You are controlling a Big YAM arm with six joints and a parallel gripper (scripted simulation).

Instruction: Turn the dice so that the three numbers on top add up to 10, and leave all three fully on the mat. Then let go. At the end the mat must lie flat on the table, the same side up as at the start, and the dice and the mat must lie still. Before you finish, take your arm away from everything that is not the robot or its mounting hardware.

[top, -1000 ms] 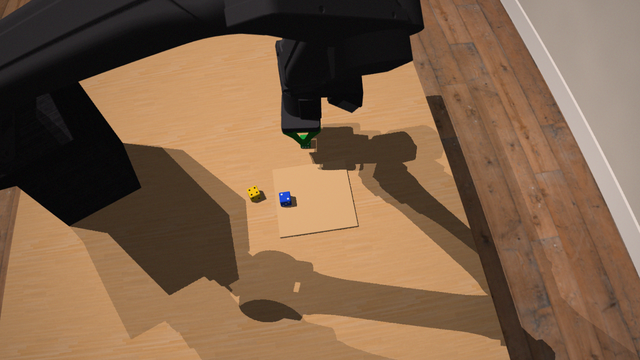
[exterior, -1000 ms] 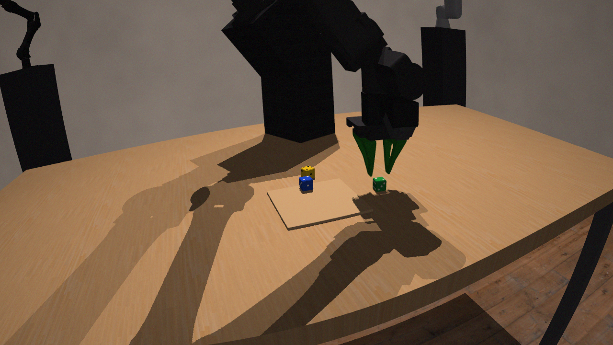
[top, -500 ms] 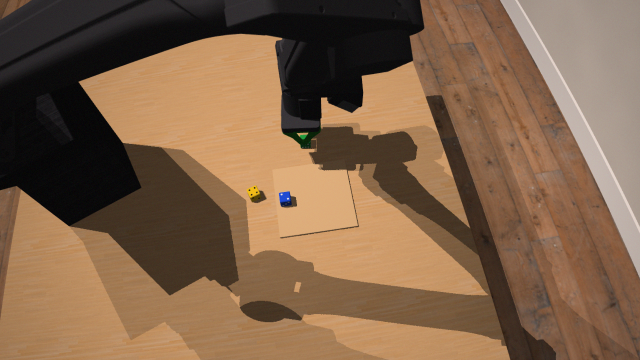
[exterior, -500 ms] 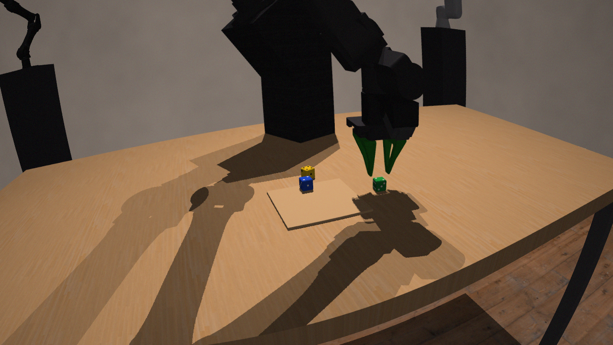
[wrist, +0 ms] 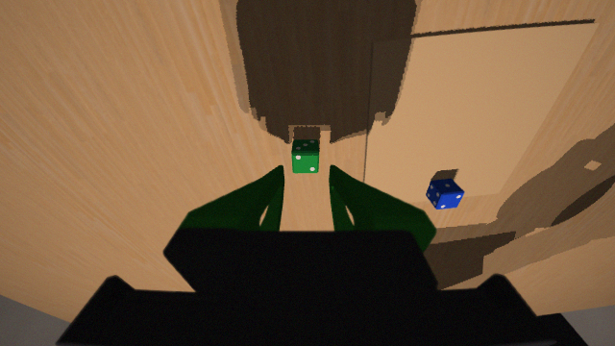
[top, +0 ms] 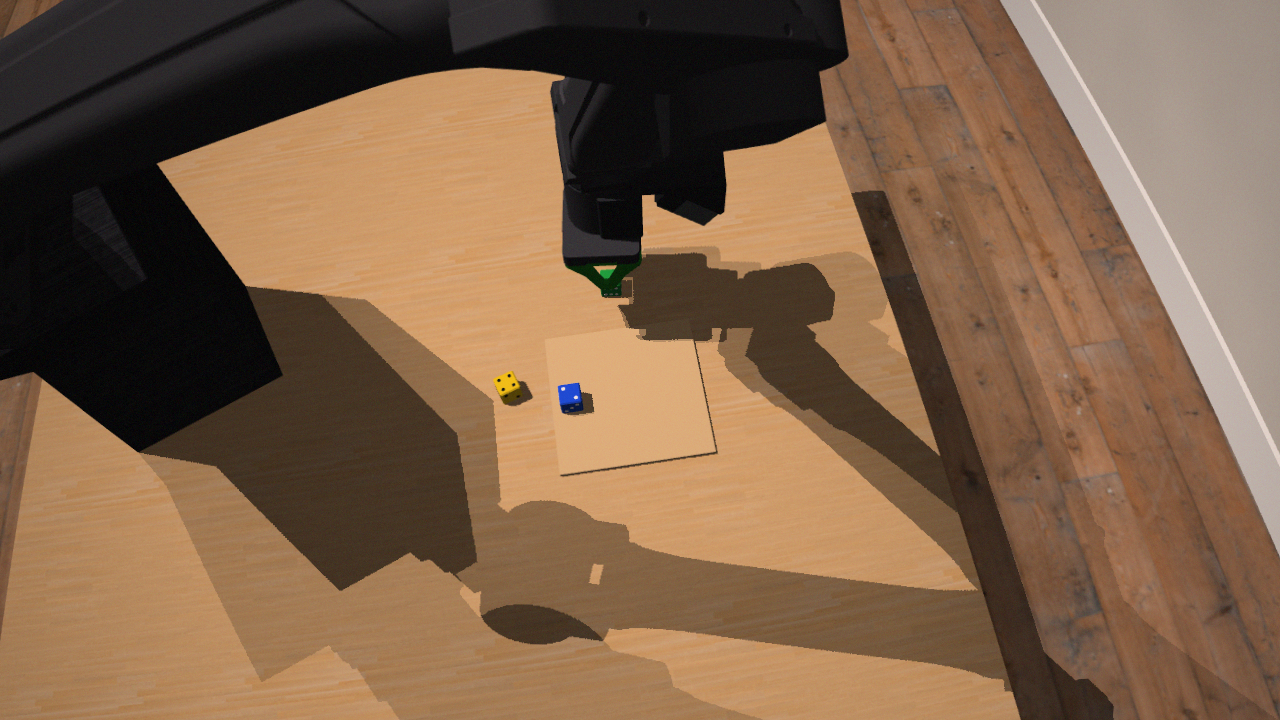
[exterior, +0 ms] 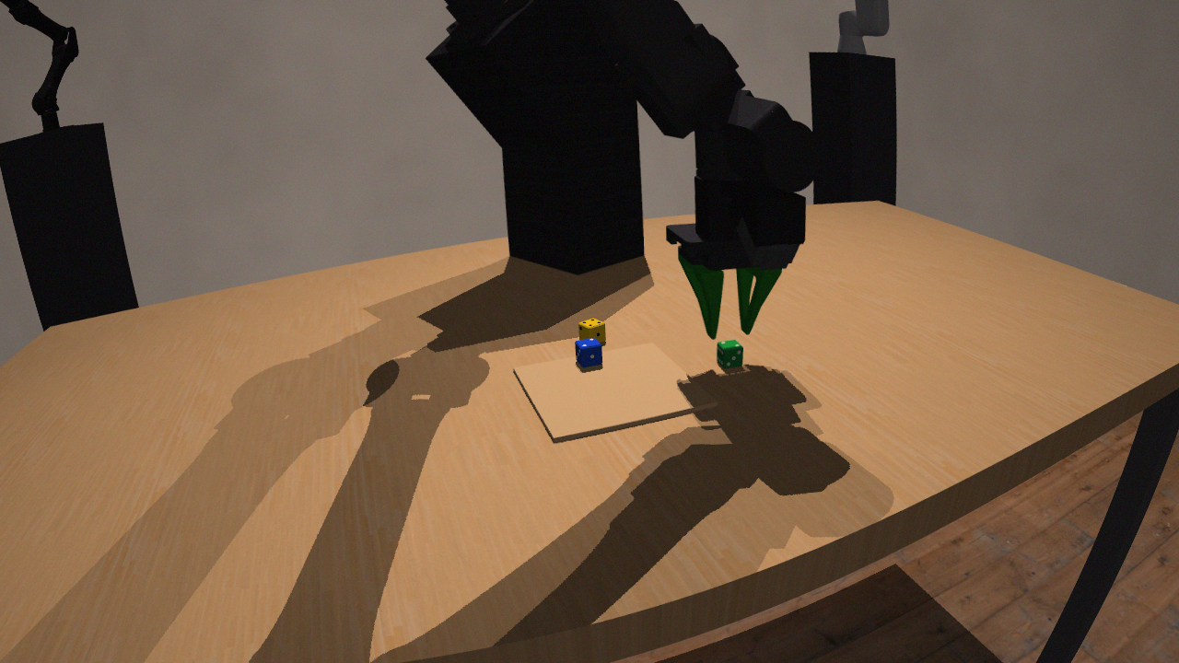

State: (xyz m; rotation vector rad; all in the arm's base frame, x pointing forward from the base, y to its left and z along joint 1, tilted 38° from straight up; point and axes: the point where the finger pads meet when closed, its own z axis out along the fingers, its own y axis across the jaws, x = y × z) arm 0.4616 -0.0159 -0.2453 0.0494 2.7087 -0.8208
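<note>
"Where's the small green cubic die (top: 612, 289) (exterior: 729, 354) (wrist: 306, 159)?"
"On the wooden counter (top: 358, 223) (exterior: 948, 330) (wrist: 120, 144), just below the pincer (top: 609, 284) (exterior: 729, 335) (wrist: 307, 172), two pips up."
"Is it gripped?"
"No, the pincer is partly open, holding nothing."
"And the others?"
"To the pincer's side, the small blue cubic die (top: 570, 397) (exterior: 589, 354) (wrist: 445, 194) sits on the flat tan square mat (top: 640, 402) (exterior: 610, 387) (wrist: 480, 106); the small yellow cubic die (top: 507, 385) (exterior: 592, 327) is off it."

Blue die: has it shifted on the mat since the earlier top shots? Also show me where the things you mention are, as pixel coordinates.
No. The blue die (top: 570, 397) (exterior: 589, 354) (wrist: 445, 194) sits at the same spot on the mat (top: 644, 420) (exterior: 610, 395) (wrist: 480, 106), near the edge facing the yellow die (top: 507, 385) (exterior: 591, 330).
</note>
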